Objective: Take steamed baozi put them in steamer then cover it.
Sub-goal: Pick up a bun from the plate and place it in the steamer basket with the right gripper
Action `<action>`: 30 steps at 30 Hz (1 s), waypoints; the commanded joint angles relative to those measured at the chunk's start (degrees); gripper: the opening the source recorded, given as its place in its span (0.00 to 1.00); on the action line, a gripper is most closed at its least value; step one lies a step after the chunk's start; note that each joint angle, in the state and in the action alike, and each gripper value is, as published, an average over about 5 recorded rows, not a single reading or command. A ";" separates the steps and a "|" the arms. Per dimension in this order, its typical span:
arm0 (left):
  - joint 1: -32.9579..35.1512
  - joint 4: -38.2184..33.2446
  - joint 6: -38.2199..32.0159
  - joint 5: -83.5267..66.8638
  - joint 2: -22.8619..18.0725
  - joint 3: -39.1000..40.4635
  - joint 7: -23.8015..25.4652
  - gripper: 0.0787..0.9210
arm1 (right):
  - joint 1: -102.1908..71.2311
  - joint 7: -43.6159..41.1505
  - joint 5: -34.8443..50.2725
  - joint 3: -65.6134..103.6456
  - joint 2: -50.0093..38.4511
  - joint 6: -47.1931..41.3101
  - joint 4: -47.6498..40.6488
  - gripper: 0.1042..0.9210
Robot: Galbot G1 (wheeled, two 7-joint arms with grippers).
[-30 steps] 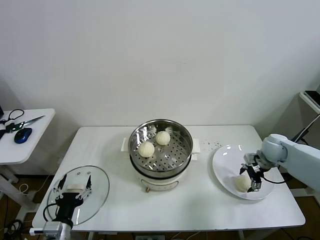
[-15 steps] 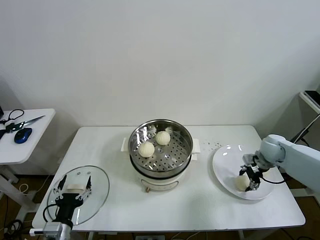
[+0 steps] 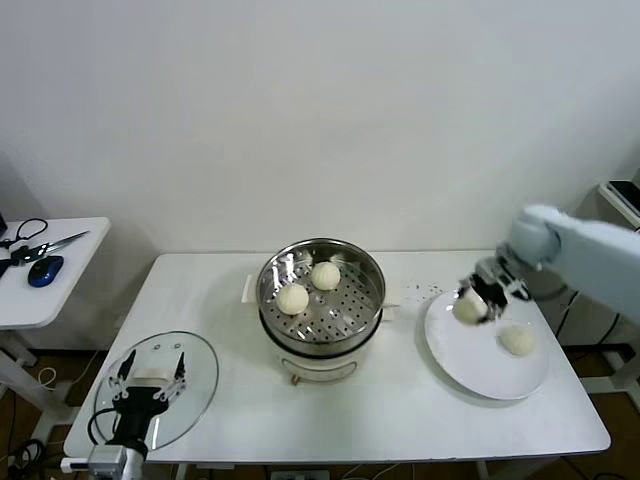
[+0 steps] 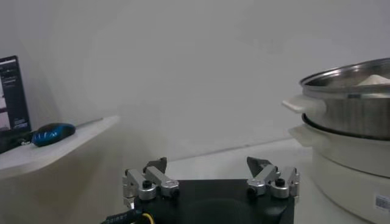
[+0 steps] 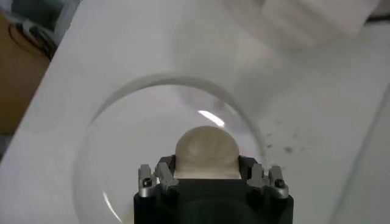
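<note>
Starting at your left, the left claw (image 3: 148,385) hangs idle with its fingers spread wide over the cover (image 3: 155,389), a clear glass disc with a metal rim and a white handle, lying flat near the front left corner of the surface (image 3: 380,420). Nothing is held there, so the covering step is not yet done.

In the middle, the steamer (image 3: 321,297) stands open: a shiny steel basket with a perforated floor on a white pot base. Two steamed baozi (image 3: 293,298) sit inside, smooth, domed and cream-white.

To the right, your right claw (image 3: 470,306) is closed around a third bun (image 5: 205,151), raised above the plate's (image 3: 470,360) left edge. The wrist view shows the soft dome pinched between the fingers. A fourth bun (image 3: 517,341) rests on the glossy white plate.

You are about halfway by my reckoning: two buns in, one in transit, one waiting, then the lid.
</note>
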 commanded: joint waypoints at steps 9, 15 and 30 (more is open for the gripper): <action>1.03 -1.76 0.41 0.53 -0.19 0.11 0.30 0.88 | 14.74 -1.35 -2.49 -1.66 27.57 18.60 1.06 0.70; 1.60 -2.29 0.41 0.82 0.82 0.25 0.54 0.88 | 6.80 -1.03 -8.74 1.86 34.46 19.32 0.76 0.71; 2.33 -1.39 0.20 0.22 1.37 -0.24 0.64 0.88 | -4.83 -0.92 -12.72 1.38 38.14 19.13 1.24 0.72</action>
